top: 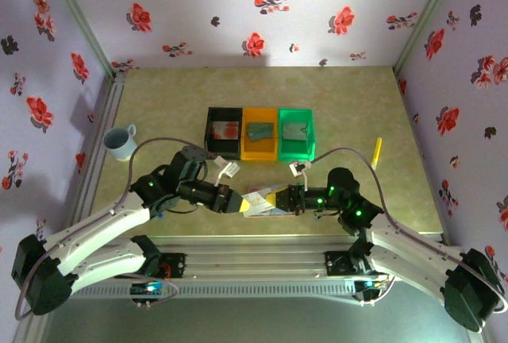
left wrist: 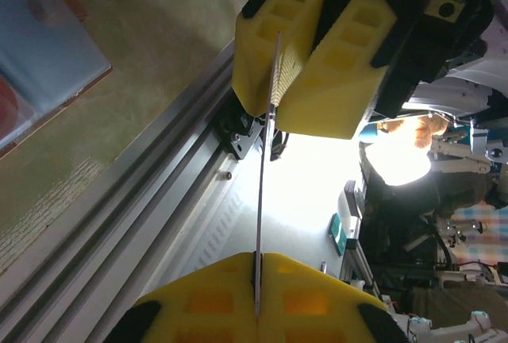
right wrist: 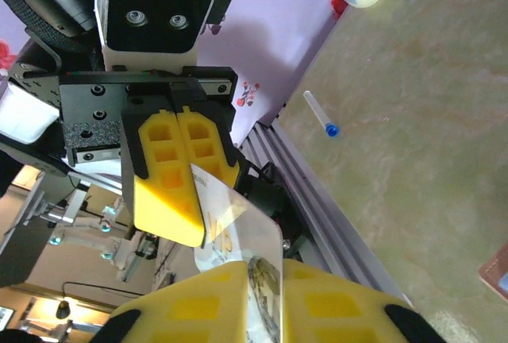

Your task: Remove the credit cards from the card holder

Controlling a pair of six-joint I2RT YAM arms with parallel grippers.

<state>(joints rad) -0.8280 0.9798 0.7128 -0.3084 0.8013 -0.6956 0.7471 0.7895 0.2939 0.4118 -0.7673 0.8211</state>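
A credit card [top: 259,197] hangs above the table between my two grippers, one at each end. My left gripper [top: 244,198] is shut on one end; in its wrist view the card [left wrist: 262,192] shows edge-on, running from my left gripper [left wrist: 258,260] to the right gripper's fingers [left wrist: 341,65]. My right gripper [right wrist: 278,267] is closing on the other end of the glossy card [right wrist: 242,224], with the left fingers [right wrist: 171,176] opposite. The card holder [top: 266,211] lies on the table beneath them, its blue-grey inside [left wrist: 40,57] facing up.
Black [top: 223,146], orange [top: 259,151] and green [top: 310,136] bins stand in a row behind the grippers; a card with a red blotch [top: 225,129] lies in the black one. A blue cup [top: 120,141] is at the left, a yellow stick [top: 377,151] at the right. A metal rail [top: 254,252] borders the near edge.
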